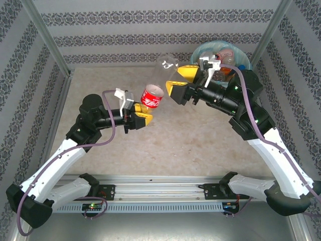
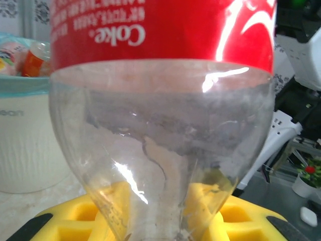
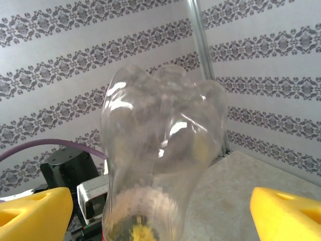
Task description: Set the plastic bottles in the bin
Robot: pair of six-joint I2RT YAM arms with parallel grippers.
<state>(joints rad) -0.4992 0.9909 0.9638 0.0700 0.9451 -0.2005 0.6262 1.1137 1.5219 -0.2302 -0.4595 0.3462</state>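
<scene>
Fingers (image 2: 75, 221) of the left gripper (image 1: 142, 114), yellow and blocky, are clamped on the neck end of a clear plastic bottle with a red Coke label (image 1: 152, 97). They hold it above the beige table (image 1: 165, 150), its base pointing away from the gripper. Just beyond and to the right, the right gripper (image 1: 176, 82) hangs higher, its yellow fingers (image 3: 32, 213) spread wide apart. The same bottle's clear, lobed base reaches between them, touching neither finger in the wrist view. Farthest back, in the right corner just behind that wrist, stands the round cream-white bin lined with a teal bag (image 1: 199, 50). It holds several more small bottles (image 1: 223, 57), one with an orange label.
</scene>
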